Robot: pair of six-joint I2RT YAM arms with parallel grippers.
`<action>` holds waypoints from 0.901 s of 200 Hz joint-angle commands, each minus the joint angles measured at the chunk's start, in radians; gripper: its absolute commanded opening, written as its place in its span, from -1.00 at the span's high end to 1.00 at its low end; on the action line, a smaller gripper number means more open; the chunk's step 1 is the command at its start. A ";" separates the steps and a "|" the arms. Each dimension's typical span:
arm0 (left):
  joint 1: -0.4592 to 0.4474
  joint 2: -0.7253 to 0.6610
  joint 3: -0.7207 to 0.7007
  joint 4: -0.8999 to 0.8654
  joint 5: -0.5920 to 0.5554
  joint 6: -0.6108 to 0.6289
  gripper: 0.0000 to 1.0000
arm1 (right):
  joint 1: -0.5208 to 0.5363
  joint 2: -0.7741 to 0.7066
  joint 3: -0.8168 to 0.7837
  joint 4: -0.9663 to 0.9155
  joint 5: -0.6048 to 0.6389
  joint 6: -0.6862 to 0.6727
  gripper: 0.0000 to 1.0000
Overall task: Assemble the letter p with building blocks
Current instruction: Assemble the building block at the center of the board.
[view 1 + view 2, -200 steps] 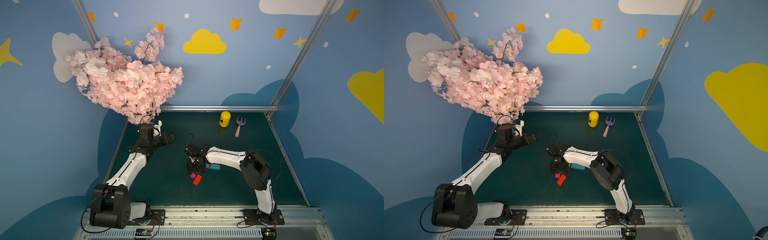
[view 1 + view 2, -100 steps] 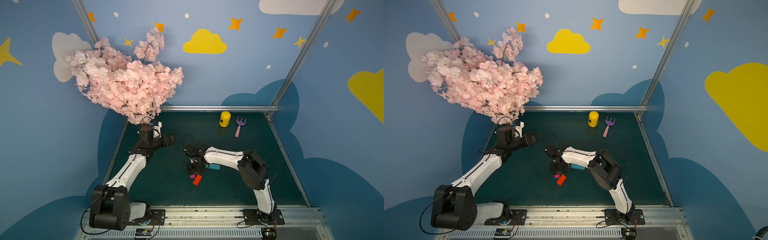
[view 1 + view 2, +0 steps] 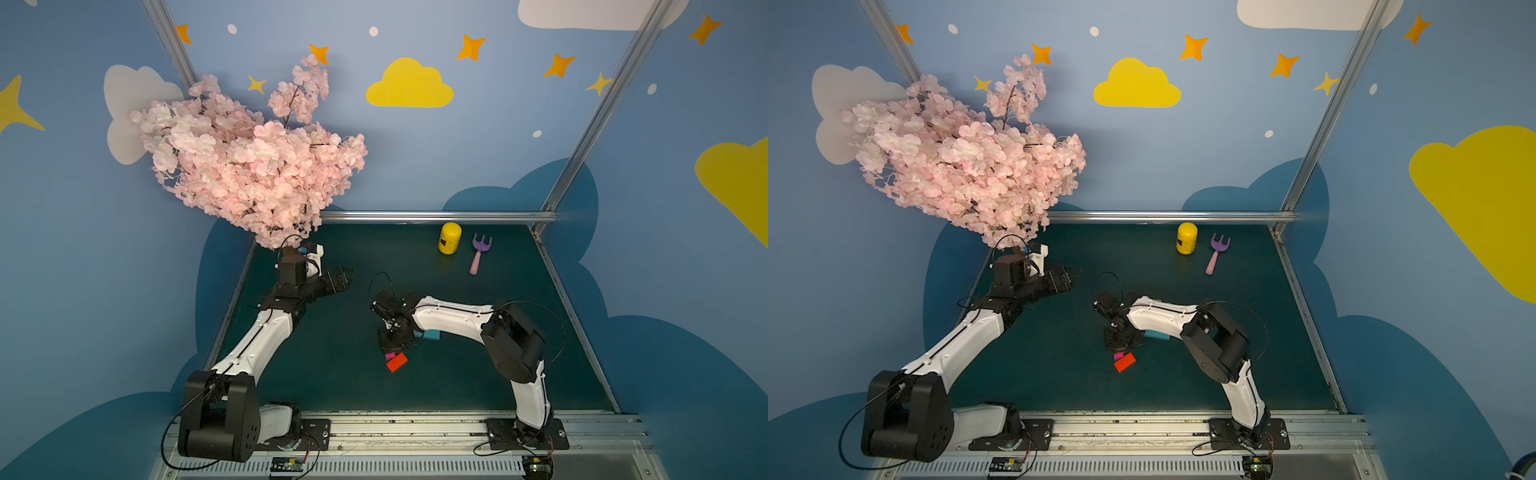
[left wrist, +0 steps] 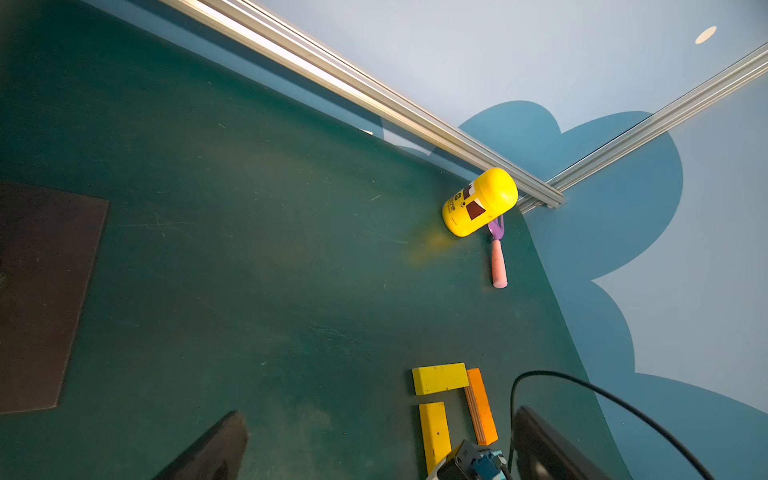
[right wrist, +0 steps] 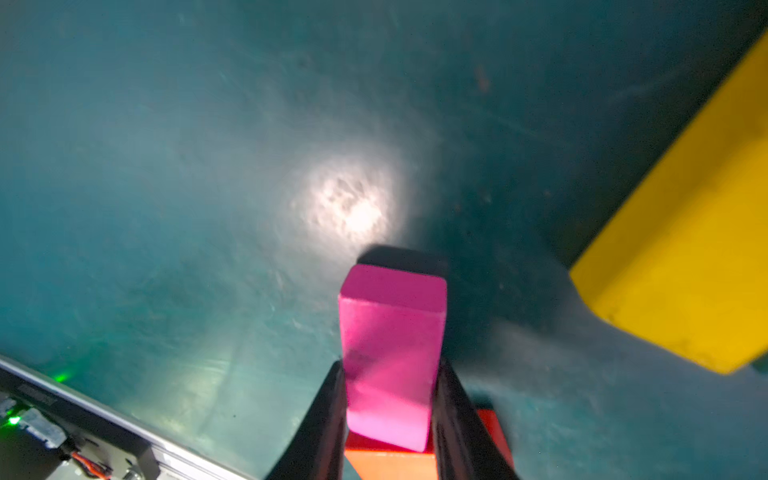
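Standing by the rig, I see the right gripper (image 5: 390, 374) clamped on the magenta bar (image 5: 392, 316) — its two black fingers (image 5: 326, 419) press the bar's long sides, and the bar's free end juts out past them. Whether the bar has left the green mat (image 3: 316, 374) I cannot tell. Its gripped end meets the red bar (image 3: 396, 362), which lies askew on the mat; touching or overlapping, I cannot say. All this sits well apart from the yellow can (image 3: 449, 237), on the side of the can away from the back rail (image 3: 436, 217).

On that same side of the can, flat on the mat, a yellow bar (image 4: 440, 378) lies crosswise with the orange bar (image 4: 481, 407) touching its end and turning a corner. A second yellow bar (image 4: 434, 432) runs alongside the orange one, a small gap from the first. The teal bar (image 3: 432, 334) peeks out from under the right arm (image 3: 449, 318) in both top views, just beside the gripper.

The left gripper (image 4: 380, 417) hangs released, jaws spread wide above the mat, well away from the can toward the pink blossom tree (image 3: 249, 166). A purple-pink toy rake (image 3: 478, 254) lies just beside the can — prongs toward the back rail, handle pointing away from it.
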 commanded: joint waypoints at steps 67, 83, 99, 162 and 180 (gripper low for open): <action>0.003 0.001 -0.010 0.027 0.052 0.009 -1.00 | 0.039 -0.098 -0.086 -0.060 0.058 0.059 0.45; 0.003 0.004 -0.009 0.032 0.064 0.010 -1.00 | 0.030 -0.110 -0.093 -0.058 0.067 0.082 0.45; 0.003 0.007 -0.010 0.035 0.069 0.007 -1.00 | 0.019 -0.111 -0.104 -0.050 0.062 0.108 0.45; 0.003 0.019 -0.005 0.044 0.089 0.003 -1.00 | -0.050 -0.136 -0.178 0.034 0.042 0.171 0.47; 0.003 0.024 -0.005 0.043 0.090 0.004 -1.00 | -0.066 -0.133 -0.177 0.049 0.039 0.168 0.47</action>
